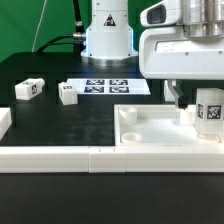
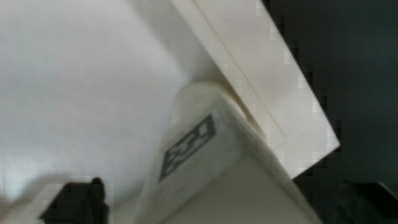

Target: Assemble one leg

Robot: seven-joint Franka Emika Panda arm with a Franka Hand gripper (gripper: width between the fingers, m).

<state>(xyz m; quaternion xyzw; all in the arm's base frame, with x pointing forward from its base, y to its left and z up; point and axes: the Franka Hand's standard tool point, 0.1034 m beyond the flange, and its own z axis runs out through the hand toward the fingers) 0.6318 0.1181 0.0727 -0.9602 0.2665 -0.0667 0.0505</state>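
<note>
A white leg [image 1: 209, 108] with a black-and-white tag stands upright on the right end of the large white tray [image 1: 150, 135], beside a corner hole [image 1: 186, 115]. My gripper [image 1: 198, 98] hangs over it at the exterior view's right. One dark finger [image 1: 172, 95] stands apart from the leg's side; the other is cut off by the frame edge. In the wrist view the leg [image 2: 196, 150] lies between the fingers [image 2: 75, 200] of my gripper [image 2: 222, 205], with a gap on one side, so the jaws stand open around it. Three more legs [image 1: 29, 88] [image 1: 68, 94] lie loose on the black table.
The marker board [image 1: 110, 86] lies flat in front of the arm's white base [image 1: 107, 38]. A low white fence [image 1: 60, 155] runs along the table's front edge and turns up at the exterior view's left [image 1: 4, 122]. Another tray hole [image 1: 128, 114] shows near the middle.
</note>
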